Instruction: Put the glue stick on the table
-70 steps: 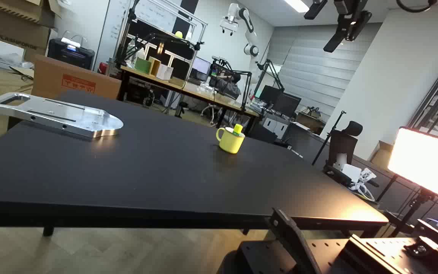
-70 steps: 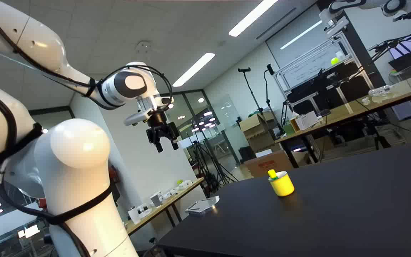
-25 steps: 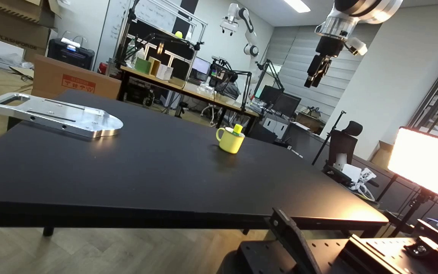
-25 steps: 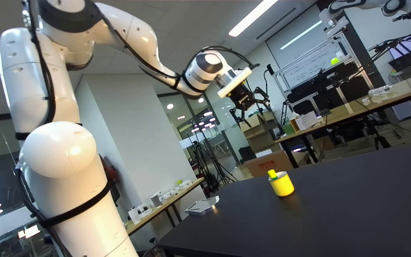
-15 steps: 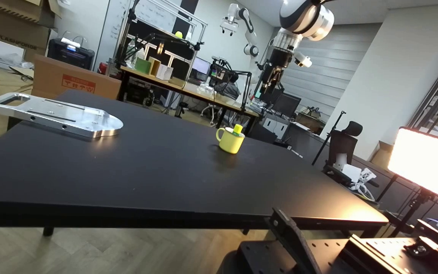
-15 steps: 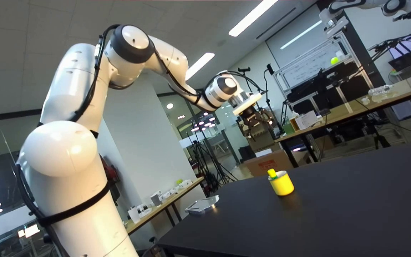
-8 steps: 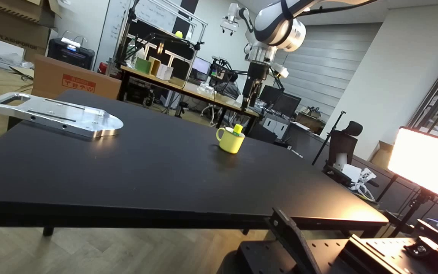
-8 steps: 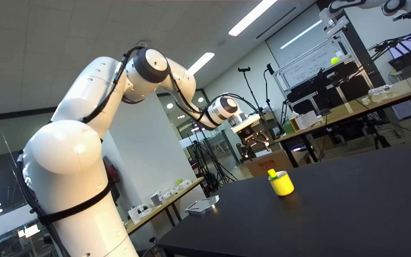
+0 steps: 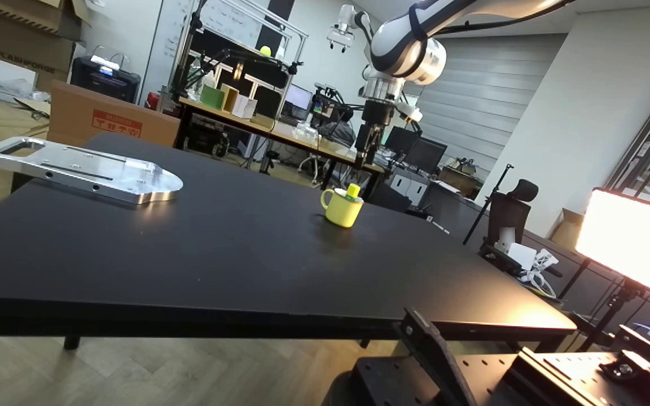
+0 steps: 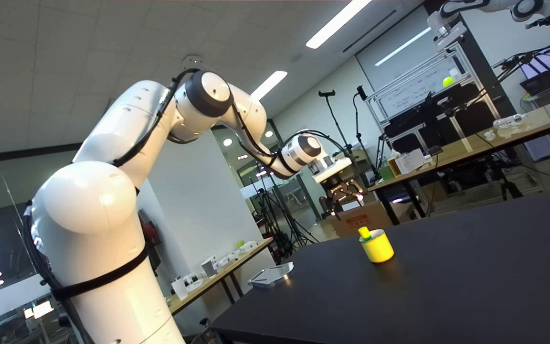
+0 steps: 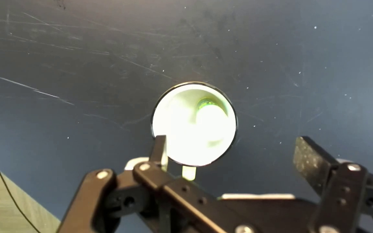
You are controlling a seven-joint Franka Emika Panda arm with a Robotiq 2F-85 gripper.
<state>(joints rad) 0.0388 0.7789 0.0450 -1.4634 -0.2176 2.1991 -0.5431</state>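
A yellow glue stick [image 9: 352, 192] with a green band stands tilted in a yellow mug [image 9: 342, 211]. The mug is upright on the black table [image 9: 235, 265]. The glue stick [image 10: 364, 233] and mug [image 10: 378, 248] also show in the other camera outside. My gripper [image 9: 363, 161] is open and empty above the mug, a little to its right there; it is above and left of it in an exterior view [image 10: 349, 208]. In the wrist view, the mug [image 11: 177, 106] lies ahead of the open gripper [image 11: 231, 137], nearer the left finger. The glue stick [image 11: 213, 120] is overexposed inside; its lower part is hidden.
A silver metal plate [image 9: 85, 169] with a handle hole lies at the table's left; it also shows in an exterior view [image 10: 271, 275]. A bright light panel [image 9: 635, 242] stands beyond the table's right side. The mug's handle [image 11: 188, 173] points toward the gripper in the wrist view.
The arm has come in from the upper right and lowered over the table toward the mug, slowing in the last half second. Mug, glue stick and metal plate have not moved.
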